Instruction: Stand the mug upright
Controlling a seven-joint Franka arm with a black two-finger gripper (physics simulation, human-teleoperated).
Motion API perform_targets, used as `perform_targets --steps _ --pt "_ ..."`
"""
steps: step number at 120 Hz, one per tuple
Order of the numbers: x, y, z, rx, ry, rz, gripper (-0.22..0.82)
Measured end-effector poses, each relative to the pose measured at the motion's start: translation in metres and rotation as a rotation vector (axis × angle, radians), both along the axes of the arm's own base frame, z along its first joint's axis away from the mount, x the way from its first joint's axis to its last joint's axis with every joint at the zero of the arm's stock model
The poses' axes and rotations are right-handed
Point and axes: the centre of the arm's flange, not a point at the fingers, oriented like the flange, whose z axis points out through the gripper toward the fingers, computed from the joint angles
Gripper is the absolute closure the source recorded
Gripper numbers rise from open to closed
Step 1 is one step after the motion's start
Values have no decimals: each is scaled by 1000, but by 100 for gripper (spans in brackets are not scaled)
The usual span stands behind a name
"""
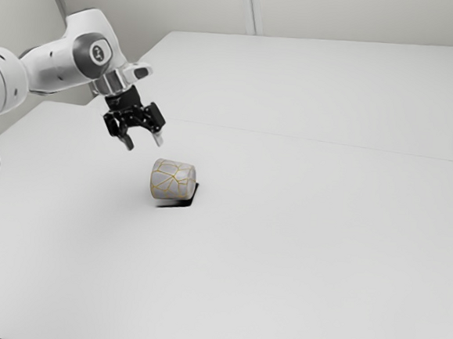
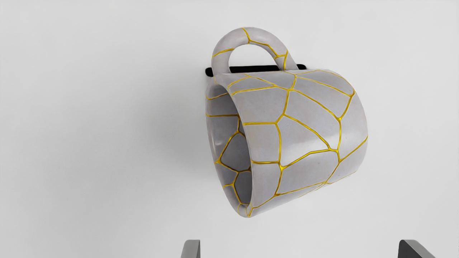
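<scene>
I'd take this mug for glazed ceramic: rigid, fairly light, smooth enough to slide from a careless pinch, and liable to chip if knocked over hard. Being round, it may roll as soon as something brushes it. The best hold, to my eye, is squarely across the barrel, clear of the handle, or else on the wall near the rim, with a firm but gentle squeeze. The pale grey mug veined with gold lines (image 1: pixel 173 181) lies on its side on the white bench (image 1: pixel 281 268), not upright. It tapers from a wide mouth to a narrower base, the gold cracks run on inside, and a plain looped handle (image 2: pixel 247 36) stands out from its side, a thin black strip (image 2: pixel 254 68) showing behind it. The black two-finger claw (image 1: pixel 144 142) hangs above the bench near the mug, open and holding nothing.
</scene>
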Motion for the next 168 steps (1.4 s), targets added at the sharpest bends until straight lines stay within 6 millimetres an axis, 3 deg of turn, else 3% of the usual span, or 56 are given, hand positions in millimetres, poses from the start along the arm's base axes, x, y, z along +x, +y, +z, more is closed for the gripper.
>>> perform_targets --steps 70,104,112,126,137,168 --pt "-4 -5 -84 -193 -77 26 0" --pt "-10 -13 -103 -395 -146 113 1" --pt "-10 -13 -106 -430 -165 124 9" --pt "-9 -13 -105 -457 -201 117 40" --pt "-8 -13 -103 -461 -225 99 56" --pt "-10 -17 -94 -436 -273 38 73"
